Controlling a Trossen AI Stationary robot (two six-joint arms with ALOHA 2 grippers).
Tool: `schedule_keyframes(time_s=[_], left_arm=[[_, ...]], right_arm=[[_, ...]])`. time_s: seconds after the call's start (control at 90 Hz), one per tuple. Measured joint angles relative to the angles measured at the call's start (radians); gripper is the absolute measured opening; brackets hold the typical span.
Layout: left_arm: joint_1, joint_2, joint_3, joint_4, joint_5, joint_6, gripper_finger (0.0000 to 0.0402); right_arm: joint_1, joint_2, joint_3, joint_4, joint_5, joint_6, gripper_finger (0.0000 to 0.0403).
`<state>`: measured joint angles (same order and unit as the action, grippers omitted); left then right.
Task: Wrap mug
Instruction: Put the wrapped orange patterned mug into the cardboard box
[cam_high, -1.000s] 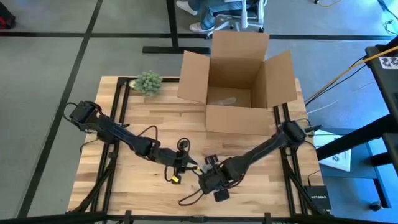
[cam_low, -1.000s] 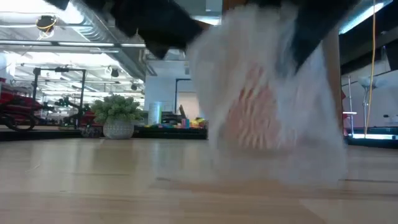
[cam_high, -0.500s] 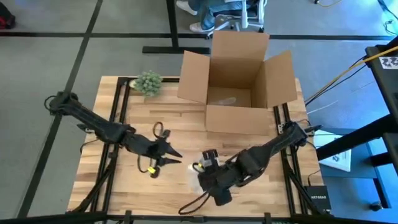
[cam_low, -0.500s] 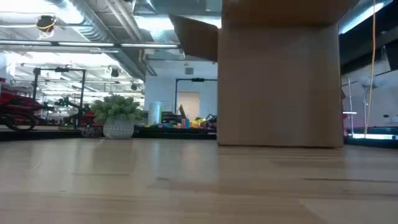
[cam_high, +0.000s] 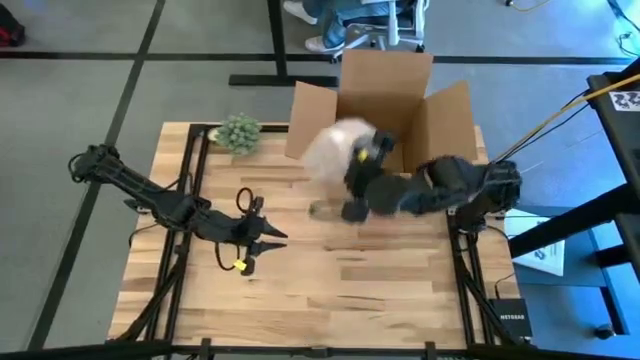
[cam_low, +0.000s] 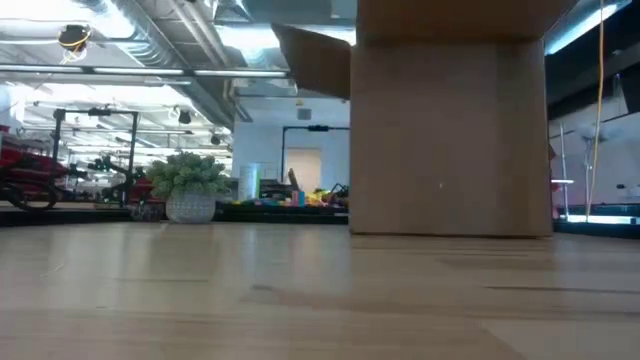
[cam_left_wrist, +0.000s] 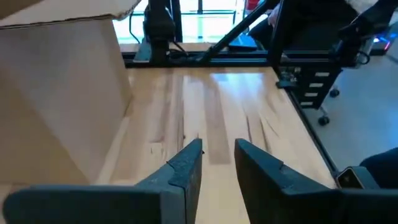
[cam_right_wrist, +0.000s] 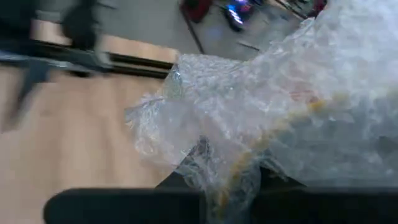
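My right gripper (cam_high: 352, 190) holds the bundle (cam_high: 335, 150), a crumpled, cloudy lump of clear bubble wrap. Its skin is puckered and glossy, and a faint reddish patch and a yellowish streak show through the plastic in my right wrist view (cam_right_wrist: 292, 124). The mug inside is hidden; I cannot make out its shape. From above, the bundle is up off the table, over the front left corner of the box (cam_high: 385, 130), against its left flap. My right fingers are closed on the wrap's gathered tail.

My left gripper (cam_high: 262, 237) hangs over the table's left half, well apart from the bundle. Its two dark, wedge-shaped fingers (cam_left_wrist: 186, 163) stand a narrow gap apart with nothing between them.

The box is plain brown cardboard, matte, square, with its flaps standing open; it sits at the far middle of the table (cam_high: 300, 290). The table is pale wood in long butcher-block strips on a black metal frame. A small potted plant (cam_high: 238, 131), green and bushy in a round pale pot, sits at the far left corner. Grey carpet with dark lines surrounds the table. The low view shows a bright workshop hall with ceiling ducts and shelving behind.
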<state>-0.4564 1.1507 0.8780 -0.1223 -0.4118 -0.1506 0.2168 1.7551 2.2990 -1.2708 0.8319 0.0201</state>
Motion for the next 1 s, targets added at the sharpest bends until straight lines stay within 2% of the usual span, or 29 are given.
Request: schedule_keyframes(time_s=[0.1, 0.211, 0.344, 0.467, 0.678, 0.833, 1.0], left_arm=[[0.0, 0.017, -0.003, -0.007, -0.001, 0.001, 0.0078], [0.0, 0.028, -0.003, -0.006, -0.001, 0.001, 0.0078], [0.0, 0.032, -0.003, -0.02, 0.0, 0.004, 0.0078], [0.0, 0.032, -0.003, -0.054, -0.001, 0.005, 0.0078], [0.0, 0.032, -0.004, -0.087, -0.001, 0.005, 0.0078], [0.0, 0.032, -0.004, -0.085, 0.0, 0.009, 0.0078], [0.0, 0.032, -0.004, -0.077, 0.0, 0.006, 0.0078]], right_arm=[[-0.159, -0.014, 0.0, -0.074, -0.071, 0.032, 0.0006], [-0.333, -0.014, -0.02, -0.154, -0.234, 0.071, 0.0005], [-0.516, -0.01, -0.124, -0.136, -0.432, 0.082, 0.0005], [-0.629, -0.01, -0.261, -0.09, -0.54, 0.091, 0.0005], [-0.713, -0.01, -0.526, 0.085, -0.724, 0.133, 0.0005], [-0.715, -0.01, -0.69, 0.207, -0.759, 0.157, 0.0009], [-0.715, -0.01, -0.801, 0.305, -0.826, 0.202, 0.0025]])
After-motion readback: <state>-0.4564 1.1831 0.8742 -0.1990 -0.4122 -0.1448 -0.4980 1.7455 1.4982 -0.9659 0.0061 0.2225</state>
